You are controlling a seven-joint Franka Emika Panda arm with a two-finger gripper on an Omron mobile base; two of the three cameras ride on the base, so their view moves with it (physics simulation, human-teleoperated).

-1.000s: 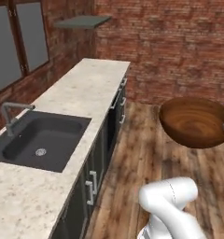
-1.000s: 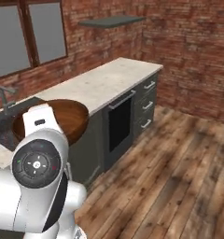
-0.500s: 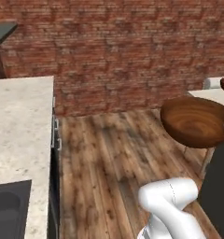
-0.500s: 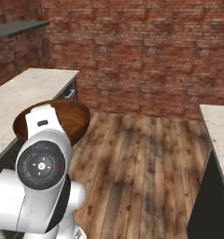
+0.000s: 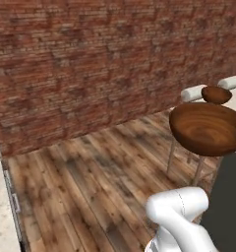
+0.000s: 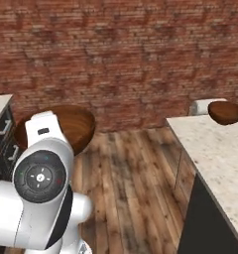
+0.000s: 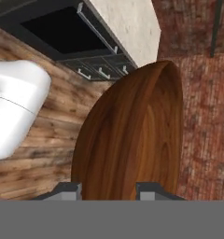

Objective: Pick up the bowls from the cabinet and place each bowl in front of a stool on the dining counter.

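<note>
- The gripper [image 7: 108,189] is closed most of the way on the rim of a wooden bowl [image 7: 132,140]; in the hand view its two finger tips [image 7: 67,189] sit either side of the bowl's edge, so it has the bowl pinched by the wall.
- This carried bowl [image 5: 208,129] hangs in the air above the wooden floor [image 5: 90,172], clear of any surface, with its opening facing up in the left base view.
- The other bowl [image 6: 226,112] already sits on the dining counter [image 6: 215,154], at its far end, just beside a white stool [image 6: 203,105].
- Judging by this, the step in hand is the carry of the second bowl to the counter; the first bowl looks placed.
- The next move calls for bringing the held bowl over the counter, in front of a different stool, lowering it until the base rests flat, then letting go.
- A second stool [image 5: 233,81] shows beyond the placed bowl in the left base view; its seat is cut off by the frame edge.
- The arm [image 6: 41,188] covers part of the carried bowl in the right base view.
- Where the fingers meet the rim is cut off at the bottom of the hand view, so how deep the grip is I cannot tell.
</note>
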